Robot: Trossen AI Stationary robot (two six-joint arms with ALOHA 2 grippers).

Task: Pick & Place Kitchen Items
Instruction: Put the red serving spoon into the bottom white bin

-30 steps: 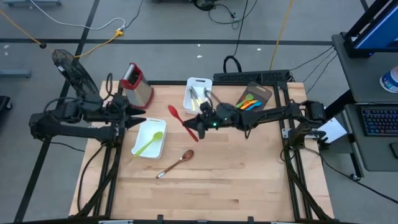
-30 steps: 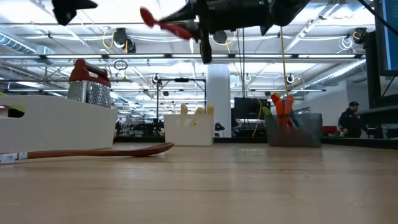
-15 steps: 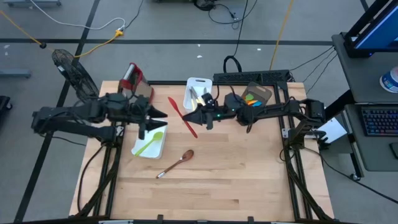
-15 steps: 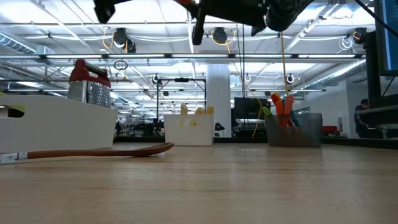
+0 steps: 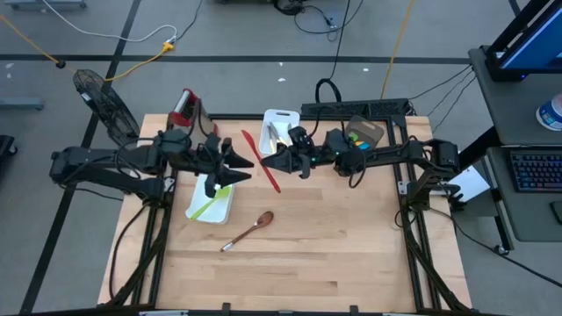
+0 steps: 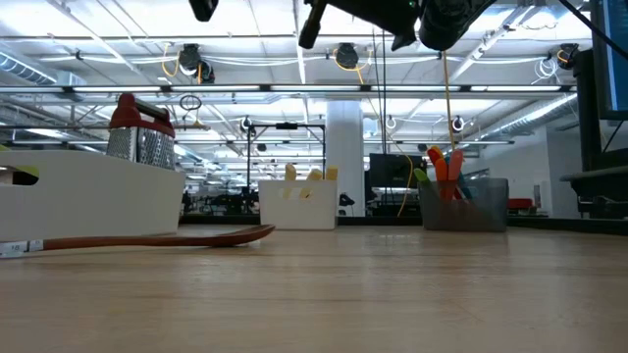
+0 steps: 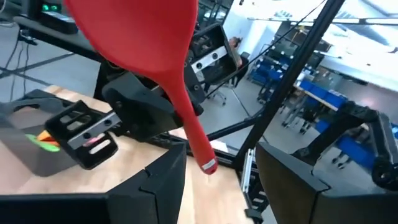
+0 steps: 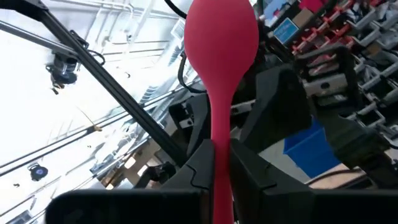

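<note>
Spoon [image 5: 260,161], red, light and stiff, sits clenched by its handle in the right pincer [image 5: 279,163], bowl end free before the released left pincer [image 5: 235,167].

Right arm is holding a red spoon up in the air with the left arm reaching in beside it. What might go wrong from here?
1. The right gripper pinches the red spoon by its thin handle; a nudge may twist or drop it.
2. The left gripper, fingers open, is close to the spoon; a mistimed handover could let it fall onto the table, missing the white bin.
3. The two arms sit nearly tip to tip and may collide.
</note>
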